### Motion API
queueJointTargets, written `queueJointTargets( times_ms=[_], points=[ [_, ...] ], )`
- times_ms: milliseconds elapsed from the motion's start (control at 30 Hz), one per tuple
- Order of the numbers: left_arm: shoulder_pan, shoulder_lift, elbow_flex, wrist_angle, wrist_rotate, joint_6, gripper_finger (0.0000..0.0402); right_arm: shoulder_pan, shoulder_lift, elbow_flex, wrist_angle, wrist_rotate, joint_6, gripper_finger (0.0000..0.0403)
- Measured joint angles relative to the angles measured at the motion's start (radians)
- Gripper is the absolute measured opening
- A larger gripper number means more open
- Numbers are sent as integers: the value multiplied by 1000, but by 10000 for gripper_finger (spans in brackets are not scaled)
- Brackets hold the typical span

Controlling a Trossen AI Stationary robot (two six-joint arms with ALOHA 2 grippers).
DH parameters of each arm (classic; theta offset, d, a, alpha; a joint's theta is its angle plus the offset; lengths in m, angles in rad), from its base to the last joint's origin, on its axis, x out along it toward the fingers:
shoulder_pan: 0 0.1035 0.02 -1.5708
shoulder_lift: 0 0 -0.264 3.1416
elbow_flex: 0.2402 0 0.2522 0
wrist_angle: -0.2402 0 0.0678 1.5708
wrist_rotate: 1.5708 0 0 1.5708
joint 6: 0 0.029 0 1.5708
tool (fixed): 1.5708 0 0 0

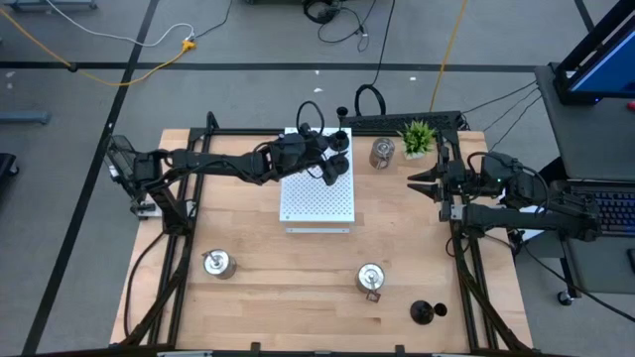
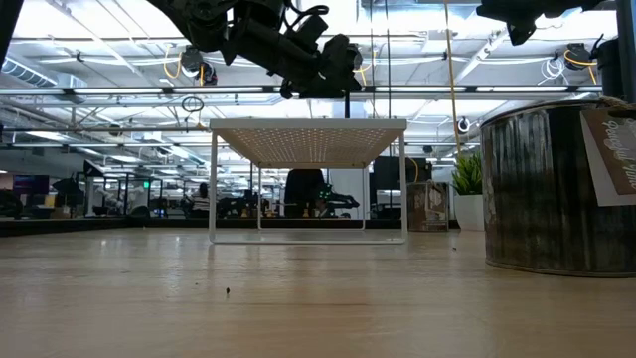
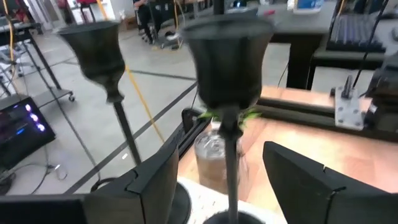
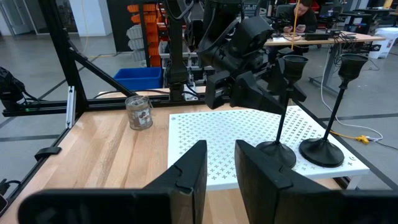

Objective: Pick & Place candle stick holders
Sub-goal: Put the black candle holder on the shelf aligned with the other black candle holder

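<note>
Two black candle stick holders stand upright on their round bases on the white perforated board [image 1: 316, 198], near its far right corner. My left gripper [image 1: 332, 171] is open, with its fingers on either side of the thin stem [image 3: 229, 163] of the nearer holder [image 4: 287, 93] and a gap showing on both sides. The second holder [image 4: 339, 99] stands beside it. Another black holder [image 1: 425, 312] stands at the near right of the table. Silver holders stand at the far side [image 1: 382, 152], the near left [image 1: 218, 264] and the near middle [image 1: 370, 278]. My right gripper [image 1: 417, 182] is open and empty at the table's right.
A small green plant [image 1: 418, 137] stands at the far right, next to the far silver holder. The second holder's cup shows above the far edge of the board. The board stands on thin legs [image 2: 213, 189]. Bare wood shows between the board and the near silver holders.
</note>
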Motion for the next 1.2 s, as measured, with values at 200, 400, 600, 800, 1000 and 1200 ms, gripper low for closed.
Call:
queueJointTargets(
  times_ms=[200, 400, 600, 800, 1000, 1200],
  points=[
    [0, -52, 0, -139, -76, 13, 261, 0, 0, 0, 0, 0, 0, 73],
    [0, -113, 0, -282, -78, 9, 269, 0, 0, 0, 1, 0, 0, 73],
    [-9, -187, 0, -459, -70, -63, 269, 0, 0, 0, 1, -3, 0, 73],
    [-37, -285, 0, -639, -3, -194, 269, 0, 7, 0, 64, -4, 99, 73],
    [-65, -370, 2, -782, 101, -228, 269, 1, 28, 0, 152, -12, 190, 73],
    [-107, -439, -82, -797, 116, -270, 269, 28, 82, -1, 402, -138, 189, 73]
  ],
)
